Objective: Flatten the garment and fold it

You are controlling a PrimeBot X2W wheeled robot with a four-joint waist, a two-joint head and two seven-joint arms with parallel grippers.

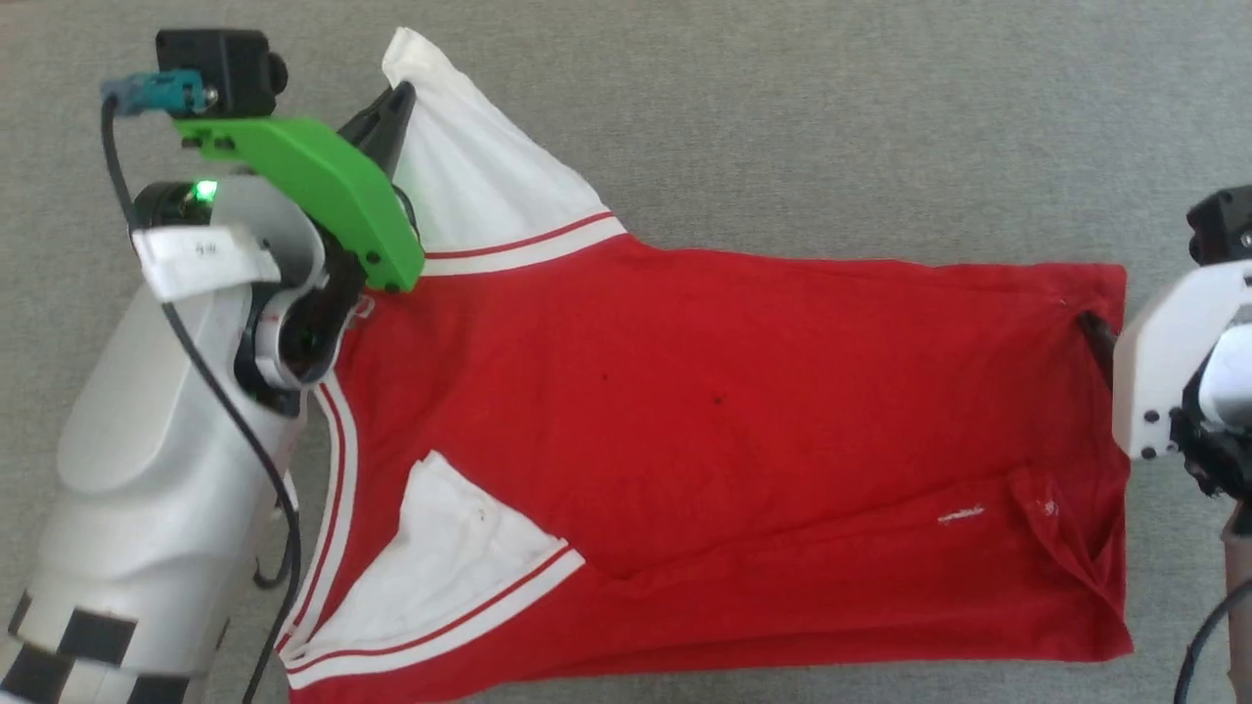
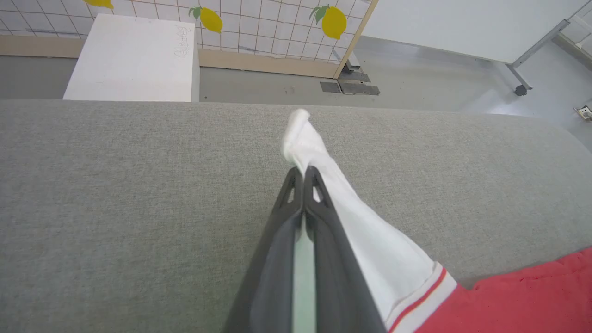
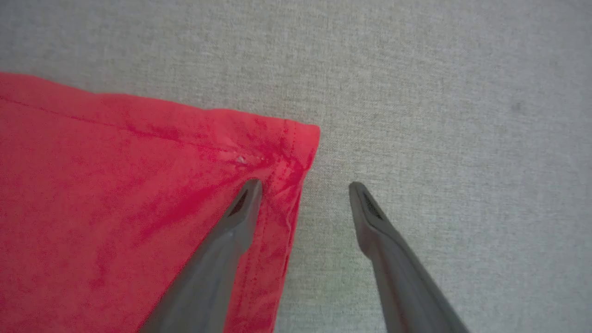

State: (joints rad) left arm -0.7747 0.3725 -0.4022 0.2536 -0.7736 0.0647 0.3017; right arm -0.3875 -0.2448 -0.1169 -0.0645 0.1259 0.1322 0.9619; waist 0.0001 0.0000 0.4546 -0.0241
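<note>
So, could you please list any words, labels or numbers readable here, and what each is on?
No text can be read outright.
White tape on the left arm: small dark marks, too blurred to read.
White box: faint handwriting near one corner, illegible.
Shirt: no print on the side showing.

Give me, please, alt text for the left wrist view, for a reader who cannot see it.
The left hand is shut on the white sleeve of the red garment, pinching it over a grey fabric surface. Beyond the surface's far edge stand a white box and a tiled screen printed with lemons.
</note>
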